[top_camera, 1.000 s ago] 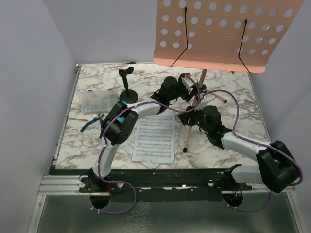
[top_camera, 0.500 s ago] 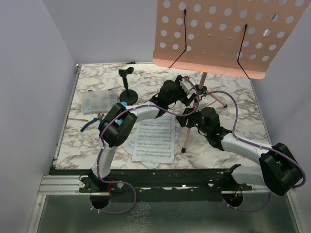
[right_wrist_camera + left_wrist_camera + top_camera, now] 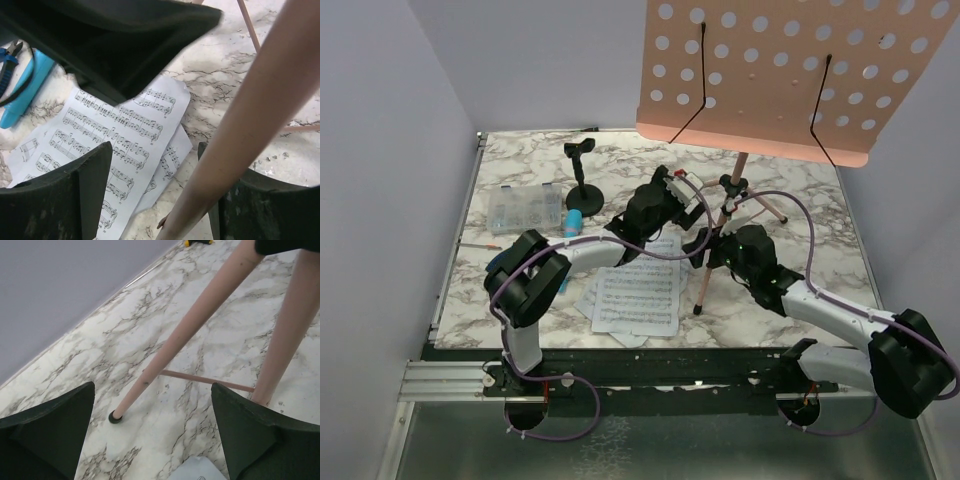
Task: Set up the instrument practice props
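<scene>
Pink music stand point(image 3: 790, 80), upright on its three spread legs on the marble tabletop point(image 3: 820, 250), with its hole-punched panel high above both sets of fingers. The left gripper point(image 3: 700, 198) sits just beside the pole; in the left wrist view its fingers point(image 3: 55, 422) are spread wide and released, and one pink leg point(image 3: 190, 330) runs down to its dark foot beyond them, untouched. The right gripper point(image 3: 715, 240) is low at the near leg; in the right wrist view its fingers point(image 3: 65, 195) are parted, and the leg point(image 3: 240, 125) passes close by one finger without being pinched between the two.

The white sheet-music pages point(image 3: 640, 285) lie flat on the tabletop, below and on the near side of the right fingers, with none on the panel. The blue toy microphone point(image 3: 574, 221) lies on the tabletop away from the left fingers, on their outer side, next to the round base of the small black mic stand point(image 3: 583, 180), whose clip is empty. A clear compartment box point(image 3: 523, 207) sits further out.

Judged progress: the stand appears erected and let go. Placing the pages on the panel and seating the microphone in its stand remain.
</scene>
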Action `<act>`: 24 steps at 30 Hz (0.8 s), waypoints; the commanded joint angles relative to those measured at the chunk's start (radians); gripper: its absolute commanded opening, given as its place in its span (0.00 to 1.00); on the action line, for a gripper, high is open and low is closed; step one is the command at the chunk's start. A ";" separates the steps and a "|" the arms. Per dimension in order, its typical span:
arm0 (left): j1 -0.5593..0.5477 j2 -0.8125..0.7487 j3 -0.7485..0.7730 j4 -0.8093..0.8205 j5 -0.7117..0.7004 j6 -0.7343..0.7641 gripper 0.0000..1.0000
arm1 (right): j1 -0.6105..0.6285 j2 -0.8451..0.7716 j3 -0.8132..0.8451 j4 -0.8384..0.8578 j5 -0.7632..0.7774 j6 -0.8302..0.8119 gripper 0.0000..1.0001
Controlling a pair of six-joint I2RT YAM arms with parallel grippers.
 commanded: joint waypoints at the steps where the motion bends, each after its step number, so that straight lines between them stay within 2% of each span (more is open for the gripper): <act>1: 0.007 -0.126 -0.106 0.046 -0.121 -0.010 0.99 | 0.009 -0.011 -0.015 -0.075 0.044 -0.005 0.74; 7: 0.016 -0.281 -0.261 0.042 -0.311 -0.165 0.99 | 0.009 -0.025 -0.006 -0.119 0.079 -0.006 0.74; 12: 0.026 -0.411 -0.397 0.007 -0.328 -0.240 0.99 | 0.008 -0.054 -0.004 -0.139 0.097 -0.006 0.75; 18: 0.049 -0.494 -0.390 -0.281 -0.143 -0.358 0.99 | 0.009 -0.065 0.009 -0.170 0.121 -0.007 0.75; 24: 0.069 -0.439 -0.325 -0.527 -0.005 -0.538 0.99 | 0.008 -0.073 -0.012 -0.166 0.130 0.004 0.75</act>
